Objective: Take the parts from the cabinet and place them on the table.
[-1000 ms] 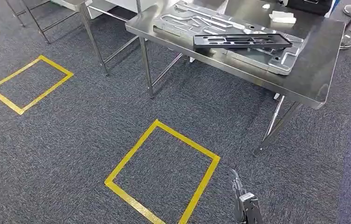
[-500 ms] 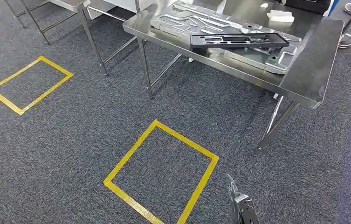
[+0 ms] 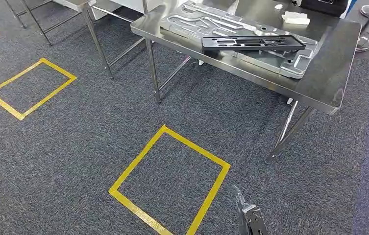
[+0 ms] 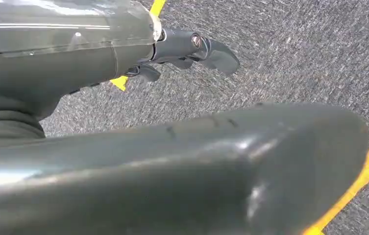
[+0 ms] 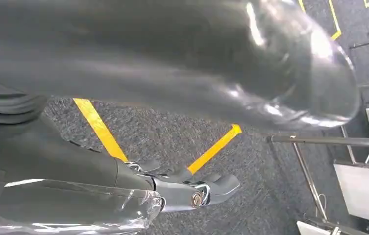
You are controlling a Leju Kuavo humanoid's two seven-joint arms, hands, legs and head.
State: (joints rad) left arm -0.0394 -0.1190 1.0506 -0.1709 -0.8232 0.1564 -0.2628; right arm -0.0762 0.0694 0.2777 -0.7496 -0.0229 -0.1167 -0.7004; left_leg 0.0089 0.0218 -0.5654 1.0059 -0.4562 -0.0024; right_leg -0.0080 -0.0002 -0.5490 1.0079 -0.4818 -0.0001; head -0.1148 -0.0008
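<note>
Black part (image 3: 253, 43): long, flat rectangular frame w/ cut-outs, matte. Lies on top of silver part (image 3: 241, 36), a large cast-metal plate w/ raised ribs and channels. Both rest on the stainless steel surface (image 3: 329, 73), far side of the yellow tape square (image 3: 170, 181) on grey carpet. White block (image 3: 296, 18) sits near the surface's back edge. No legible labels or writing. Left hand (image 4: 182, 51): fingers apart, holds nothing. Right hand (image 5: 187, 188): fingers apart, holds nothing.
</note>
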